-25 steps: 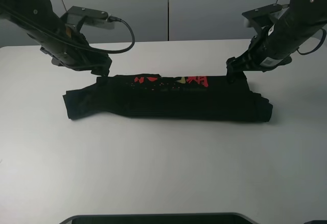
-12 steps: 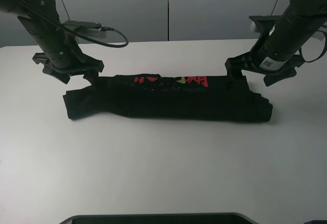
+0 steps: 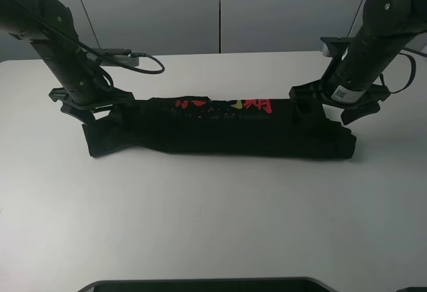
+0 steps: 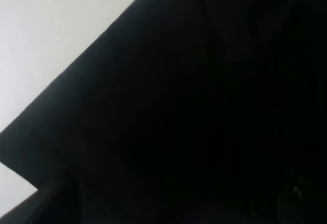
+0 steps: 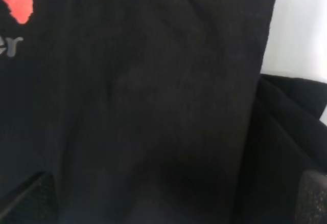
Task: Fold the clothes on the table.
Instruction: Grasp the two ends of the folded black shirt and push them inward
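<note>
At L gripper (image 3: 93, 105): spread wide, nothing pinched, tips down over the left end of the shirt (image 3: 220, 132), by the sleeve. Nearly all black cloth in its wrist view, so spread judged from the high cam only.

At R gripper (image 3: 325, 105): also wide apart, pads (image 5: 20, 198) at opposite corners of its wrist view w/ cloth between, nothing clamped. Straddles the shirt's right end near the back edge.

Vs 1 s ago: both down from just above the back edge toward the cloth, and swung from slanted to near vertical. Shirt in same place, same shape. Means approach still going on; prob. next = close on both ends for another fold. No lift yet.

Shirt: long narrow band across the middle of the table (image 3: 213, 219), red/yellow print (image 3: 223, 104) showing along the back edge, right end a bit stacked and uneven.

Arms: L in from far left, forearm steep, wrist bent down, cable (image 3: 143, 62) looping behind. R in from far right, equally steep, roughly a mirror of L.
</note>
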### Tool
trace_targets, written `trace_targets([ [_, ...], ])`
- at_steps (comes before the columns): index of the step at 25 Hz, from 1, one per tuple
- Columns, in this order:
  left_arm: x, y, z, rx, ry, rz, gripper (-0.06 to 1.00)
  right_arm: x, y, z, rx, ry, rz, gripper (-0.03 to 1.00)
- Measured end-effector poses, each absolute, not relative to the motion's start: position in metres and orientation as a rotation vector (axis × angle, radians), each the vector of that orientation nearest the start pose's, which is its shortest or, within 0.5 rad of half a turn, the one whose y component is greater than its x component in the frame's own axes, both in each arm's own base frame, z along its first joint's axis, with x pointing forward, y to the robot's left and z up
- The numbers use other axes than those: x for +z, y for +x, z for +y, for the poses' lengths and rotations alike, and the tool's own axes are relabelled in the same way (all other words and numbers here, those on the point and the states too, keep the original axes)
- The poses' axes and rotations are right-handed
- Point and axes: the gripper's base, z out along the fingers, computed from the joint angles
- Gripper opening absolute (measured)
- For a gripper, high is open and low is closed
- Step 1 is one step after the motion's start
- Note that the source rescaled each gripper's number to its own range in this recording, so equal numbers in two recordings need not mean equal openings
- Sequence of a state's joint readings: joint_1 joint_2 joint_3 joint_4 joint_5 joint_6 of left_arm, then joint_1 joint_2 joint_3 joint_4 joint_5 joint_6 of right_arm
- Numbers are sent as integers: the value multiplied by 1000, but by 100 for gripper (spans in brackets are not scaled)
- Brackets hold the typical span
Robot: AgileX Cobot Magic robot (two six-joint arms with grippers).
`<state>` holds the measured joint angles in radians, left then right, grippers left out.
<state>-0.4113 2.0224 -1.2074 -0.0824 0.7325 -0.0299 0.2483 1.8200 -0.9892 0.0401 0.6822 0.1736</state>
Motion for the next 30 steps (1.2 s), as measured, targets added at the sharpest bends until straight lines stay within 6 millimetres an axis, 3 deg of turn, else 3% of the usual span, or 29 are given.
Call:
trace_targets([
  [10, 99, 337, -152, -95, 509, 3054, 99, 123, 315, 69, 73, 4, 3041, 100],
  [16, 99, 337, -152, -93, 511, 3052, 99, 113, 320, 56, 66, 71, 3047, 100],
  [30, 99, 337, -151, -90, 521, 3046, 99, 94, 323, 56, 57, 79, 3075, 100],
])
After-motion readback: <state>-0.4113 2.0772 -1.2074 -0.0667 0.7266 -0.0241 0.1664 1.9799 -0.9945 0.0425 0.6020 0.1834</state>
